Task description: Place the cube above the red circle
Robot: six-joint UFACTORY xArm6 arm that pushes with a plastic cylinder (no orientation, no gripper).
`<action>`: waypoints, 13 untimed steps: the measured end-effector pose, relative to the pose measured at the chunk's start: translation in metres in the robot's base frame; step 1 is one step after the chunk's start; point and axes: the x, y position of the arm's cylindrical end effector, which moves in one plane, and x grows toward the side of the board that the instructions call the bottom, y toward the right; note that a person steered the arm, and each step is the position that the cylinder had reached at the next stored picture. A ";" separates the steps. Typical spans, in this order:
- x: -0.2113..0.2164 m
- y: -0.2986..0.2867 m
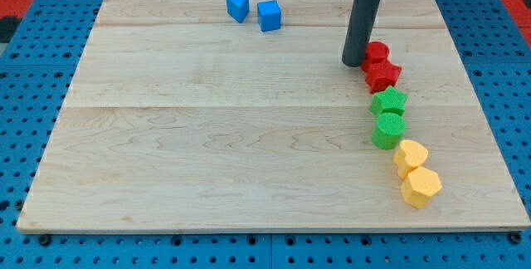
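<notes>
A blue cube [269, 15] sits near the view's top, left of centre, with a second blue block [237, 7] just to its left. The red circle [377, 52] lies at the view's right, with a red star [382, 75] touching it below. My tip [354, 61] rests on the board right beside the red circle's left side, far to the right of the blue cube.
Below the red star a chain runs down the right side: a green star [389, 101], a green cylinder [387, 130], and two yellow blocks [410, 156] [421, 187]. The wooden board [207, 136] lies on a blue pegboard table.
</notes>
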 end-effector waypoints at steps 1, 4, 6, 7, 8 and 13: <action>-0.003 0.000; -0.021 -0.183; -0.061 -0.310; -0.085 -0.292; -0.104 -0.250; -0.110 -0.140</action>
